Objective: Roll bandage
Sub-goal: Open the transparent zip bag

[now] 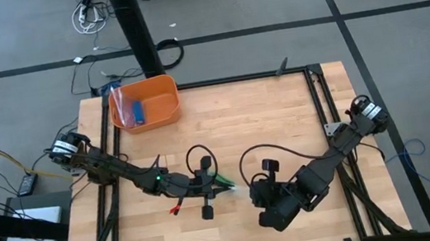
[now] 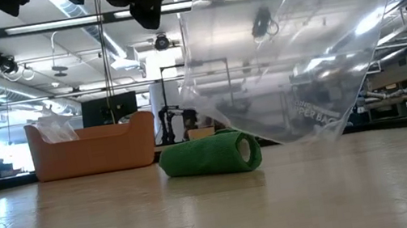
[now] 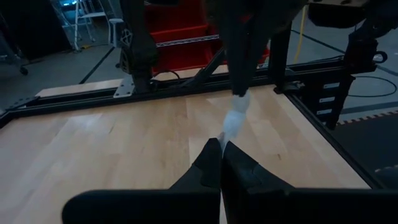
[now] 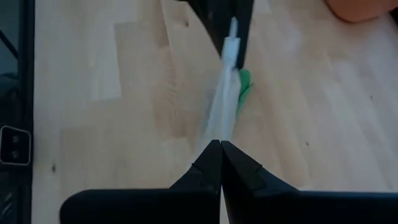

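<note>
My left claw is clenched on the edge of a clear crinkled plastic bag, my fingers pressed together with the film pinched between them, and my right claw is clenched on the same bag from the opposite side. The two claws face each other near the middle of the light wooden surface, with the bag stretched between them and hanging above the boards. From table height the bag spreads wide and sags to a point just to the right of the small bright green fabric roll of bandage. That roll lies on its side on the surface, below and between my claws, outside the bag. From above only a sliver of its green shows beside my left claw. Well apart, at the far left corner of the surface, sits an orange plastic bin with a small blue item inside it.
</note>
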Motion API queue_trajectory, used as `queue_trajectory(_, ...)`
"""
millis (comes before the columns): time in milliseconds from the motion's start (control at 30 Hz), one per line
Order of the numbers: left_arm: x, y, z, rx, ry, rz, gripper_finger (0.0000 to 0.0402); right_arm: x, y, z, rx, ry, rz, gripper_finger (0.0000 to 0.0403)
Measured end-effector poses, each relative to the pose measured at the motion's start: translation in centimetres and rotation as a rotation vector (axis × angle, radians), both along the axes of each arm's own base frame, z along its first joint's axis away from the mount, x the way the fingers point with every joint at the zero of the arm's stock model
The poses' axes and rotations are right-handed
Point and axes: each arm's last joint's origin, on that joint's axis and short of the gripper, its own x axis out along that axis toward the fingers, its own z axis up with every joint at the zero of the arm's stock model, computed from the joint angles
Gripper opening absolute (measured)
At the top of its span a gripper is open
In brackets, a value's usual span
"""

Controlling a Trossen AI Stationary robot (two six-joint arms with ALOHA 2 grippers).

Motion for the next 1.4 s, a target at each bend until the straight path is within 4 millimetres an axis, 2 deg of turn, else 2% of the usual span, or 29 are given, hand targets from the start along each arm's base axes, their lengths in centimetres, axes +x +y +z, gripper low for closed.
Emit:
queue_trajectory(267, 0.0, 0.2, 0.0, -0.021, 0.0, 0.021, 0.0, 0.0, 0.1, -0.1, -0.006, 0.002, 0.001, 0.0004)
queue_trajectory(567, 0.1, 0.2, 0.1, -0.029, -0.011, 0.024, 0.0, 0.5, -0.7, -0.1, 0.01, 0.016, -0.018, 0.0008)
queue_trajectory(700, 0.1, 0.2, 0.3, -0.036, -0.027, 0.023, 0.0, 1.0, -1.4, -0.2, 0.023, 0.022, -0.035, 0.0031)
queue_trajectory(833, 0.1, 0.2, 0.3, -0.042, -0.026, 0.024, 0.0, 1.3, -1.9, -0.2, 0.039, 0.029, -0.046, 0.0072)
queue_trajectory(933, 0.1, 0.2, 0.3, -0.054, -0.025, 0.026, 0.0, 1.6, -1.9, -0.1, 0.051, 0.022, -0.035, 0.0102)
queue_trajectory(1033, 0.1, 0.2, 0.3, -0.055, -0.026, 0.023, 0.0, 1.7, -1.7, -0.1, 0.047, 0.022, 0.01, 0.0114)
queue_trajectory(1133, 0.1, 0.2, 0.3, -0.055, -0.025, 0.023, 0.0, 1.4, -1.2, -0.1, 0.027, 0.031, 0.063, 0.0093)
queue_trajectory(1300, 0.1, 0.2, 0.4, -0.059, -0.036, 0.023, 0.0, 1.1, -0.7, -0.1, -0.011, 0.044, 0.128, 0.001)
queue_trajectory(1400, 0.2, 0.2, 0.5, -0.064, -0.048, 0.022, 0.0, 1.0, -0.6, -0.2, -0.044, 0.054, 0.171, 0.0012)
